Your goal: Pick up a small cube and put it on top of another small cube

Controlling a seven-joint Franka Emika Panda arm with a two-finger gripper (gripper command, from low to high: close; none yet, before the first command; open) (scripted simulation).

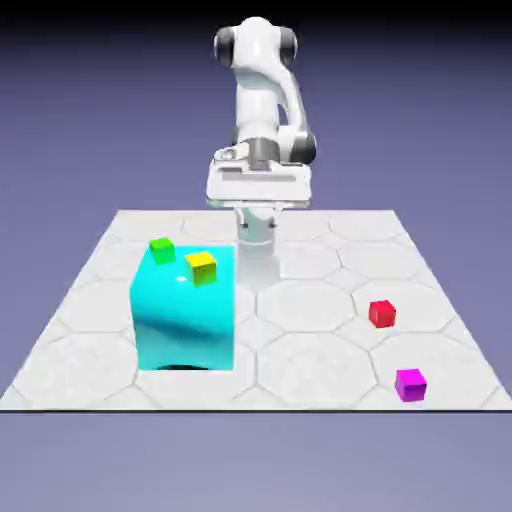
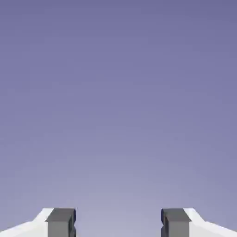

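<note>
On cyan block point(image 1: 185, 320) — yellow cube point(image 1: 201, 267), green cube point(image 1: 162, 249) | hand point(image 2: 118, 222) released, well apart — nothing held

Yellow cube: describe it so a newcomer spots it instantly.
Find the big cyan block on the exterior view's left side of the tiled table. Two small cubes sit on its top face; the yellow cube is the nearer one, toward the exterior view's right of the green cube.

The arm's base point(image 1: 258, 262) is in plain view, just to the exterior view's right of the cyan block point(image 1: 185, 310). The hand view's bottom edge cuts off both fingertips point(image 2: 60, 223); nothing but backdrop lies beyond the claw.
</note>
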